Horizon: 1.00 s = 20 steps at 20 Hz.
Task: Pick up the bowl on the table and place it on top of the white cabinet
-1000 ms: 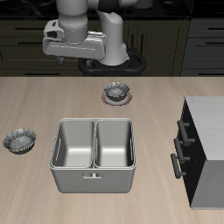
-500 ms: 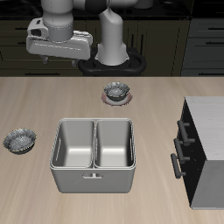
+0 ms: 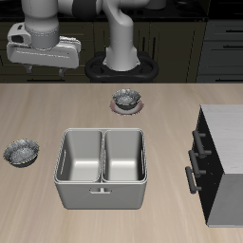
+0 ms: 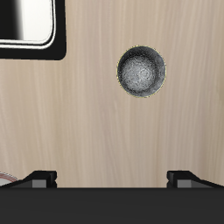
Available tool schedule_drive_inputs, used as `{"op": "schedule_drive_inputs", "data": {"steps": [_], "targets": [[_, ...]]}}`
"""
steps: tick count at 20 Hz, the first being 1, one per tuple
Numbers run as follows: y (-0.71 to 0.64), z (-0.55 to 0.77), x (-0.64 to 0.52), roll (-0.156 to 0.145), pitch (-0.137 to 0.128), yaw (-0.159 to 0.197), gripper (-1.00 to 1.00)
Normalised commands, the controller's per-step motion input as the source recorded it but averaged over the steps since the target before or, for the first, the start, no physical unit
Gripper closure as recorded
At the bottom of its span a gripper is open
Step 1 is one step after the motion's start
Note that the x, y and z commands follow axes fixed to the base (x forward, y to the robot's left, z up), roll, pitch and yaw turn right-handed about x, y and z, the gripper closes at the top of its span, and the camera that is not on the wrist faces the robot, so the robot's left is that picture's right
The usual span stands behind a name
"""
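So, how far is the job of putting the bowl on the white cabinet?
Nothing is done yet: the bowl lies on the table, ungrasped. In hand: the pincer hangs high up, well behind it, jaws apart, holding nothing. Left: descend, grasp, lift, carry it onto the white cabinet.

A glossy white-and-grey jointed robot arm (image 3: 119, 33) rises from a round black base ring (image 3: 121, 68). Its pale grey boxy wrist housing (image 3: 43, 47) fills the exterior view's upper left, and black fingertips (image 4: 39, 178) show in the wrist view.

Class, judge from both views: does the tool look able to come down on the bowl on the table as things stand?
Probably yes: the bowl lies alone on bare table, nothing over it, with the tool still back from it.
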Motion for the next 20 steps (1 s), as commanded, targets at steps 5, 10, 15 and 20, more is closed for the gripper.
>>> {"op": "schedule_drive_inputs", "data": {"steps": [5,10,15,20], "targets": [[-0.48,0.07,0.12,-0.042,-0.018,-0.001,-1.0],[-0.39,0.04,0.15,-0.006,-0.01,0.036,-1.0],[-0.19,0.0,0.11,0.027,-0.005,0.056,-1.0],[-0.09,0.06,0.13,0.02,-0.011,0.019,-1.0]]}}
